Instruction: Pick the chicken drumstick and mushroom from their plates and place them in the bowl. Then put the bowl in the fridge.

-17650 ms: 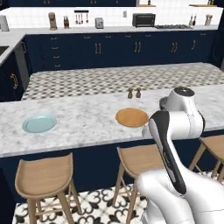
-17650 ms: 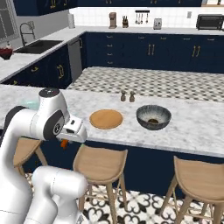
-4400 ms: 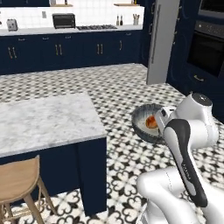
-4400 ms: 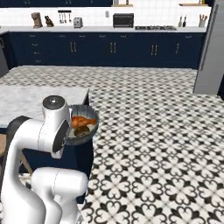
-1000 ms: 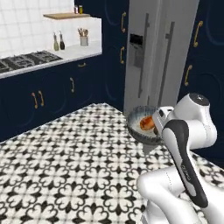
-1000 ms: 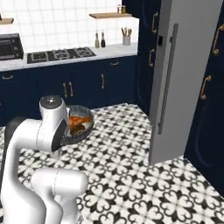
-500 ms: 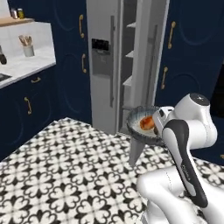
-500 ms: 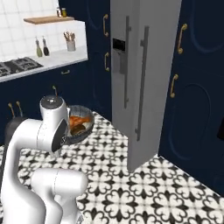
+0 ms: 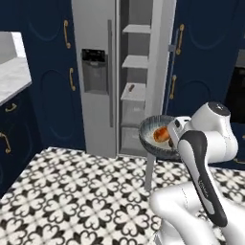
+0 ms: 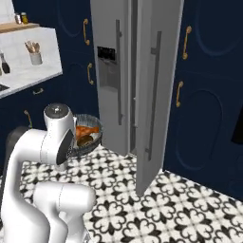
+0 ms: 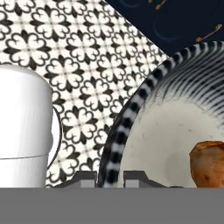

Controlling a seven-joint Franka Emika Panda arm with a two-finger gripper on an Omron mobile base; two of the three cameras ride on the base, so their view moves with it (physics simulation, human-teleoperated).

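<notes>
1. Gripper [image 11: 110, 177] is clamped on the near rim of the bowl [image 11: 175, 127]; in the hand view its two dark finger tips straddle the striped edge, one outside and one inside, so the bowl is held by its wall and juts out ahead of the hand
2. Both foods look already loaded: the chicken drumstick [image 9: 161, 134] lies orange-brown inside the bowl, and in the right base view a darker lump beside it reads as the mushroom [image 10: 85, 140]
3. By my judgement the picking and filling part is finished; no plates are in sight, and the robot faces the fridge [image 9: 98, 72]
4. One fridge door stands ajar, showing grey inner shelves [image 9: 134, 61] with a small item on the middle one; the other door, with the dispenser panel [image 9: 94, 71], is shut
5. Bowl hangs in the air above the patterned floor [image 9: 72, 201], in front of the open compartment but apart from it, not yet over any shelf
6. What is left, as I judge it: carry the bowl in through the gap, set it level on a shelf, then let go
7. Holding by the rim alone could let the bowl tilt, so a level approach matters
</notes>
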